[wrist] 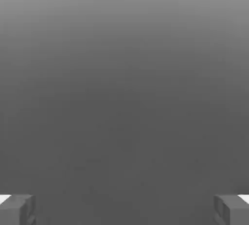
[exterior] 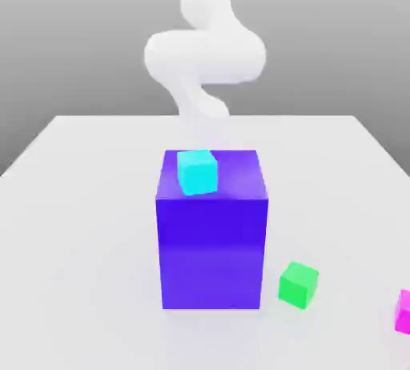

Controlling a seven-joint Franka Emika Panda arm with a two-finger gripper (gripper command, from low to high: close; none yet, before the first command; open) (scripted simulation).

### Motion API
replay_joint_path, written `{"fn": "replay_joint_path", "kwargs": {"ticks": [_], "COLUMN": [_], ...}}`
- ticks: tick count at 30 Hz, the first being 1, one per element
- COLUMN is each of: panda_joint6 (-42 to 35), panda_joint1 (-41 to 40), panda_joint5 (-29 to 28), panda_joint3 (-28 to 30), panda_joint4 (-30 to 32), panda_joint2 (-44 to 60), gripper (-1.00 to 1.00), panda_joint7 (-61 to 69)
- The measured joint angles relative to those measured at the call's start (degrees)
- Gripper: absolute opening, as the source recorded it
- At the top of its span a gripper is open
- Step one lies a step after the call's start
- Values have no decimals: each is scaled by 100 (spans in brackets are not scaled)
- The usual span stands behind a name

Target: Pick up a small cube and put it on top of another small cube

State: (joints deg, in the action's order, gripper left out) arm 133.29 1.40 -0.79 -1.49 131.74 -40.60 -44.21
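Note:
A small cyan cube (exterior: 197, 171) rests on top of a large blue block (exterior: 211, 232) in the middle of the white table (exterior: 72, 224). A small green cube (exterior: 299, 283) lies on the table by the block's lower corner, toward the exterior view's right. A magenta cube (exterior: 403, 311) sits at that view's right edge. In the hand view my gripper (wrist: 124, 209) is open, its two grey fingertips (wrist: 17, 209) far apart with nothing between them, facing plain grey background. The white arm (exterior: 204, 48) rises behind the blue block.
The large blue block stands tall in the middle of the table. Bare white tabletop lies on both sides of it and in front.

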Motion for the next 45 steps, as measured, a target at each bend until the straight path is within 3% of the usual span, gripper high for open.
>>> {"fn": "replay_joint_path", "kwargs": {"ticks": [28,33,34,40,45], "panda_joint6": [1703,2324,2445,2502,1934], "panda_joint1": [1788,2169,2236,2268,2000], "panda_joint5": [-1179,-1600,-1676,-1715,-1318], "panda_joint3": [-1519,-1255,-1173,-1135,-1487], "panda_joint4": [-40,-212,-251,-271,-81], "panda_joint2": [5861,6903,7066,7147,6387], "gripper": [0,0,-100,-100,-100], "panda_joint7": [1586,1422,1368,1339,1633]}}
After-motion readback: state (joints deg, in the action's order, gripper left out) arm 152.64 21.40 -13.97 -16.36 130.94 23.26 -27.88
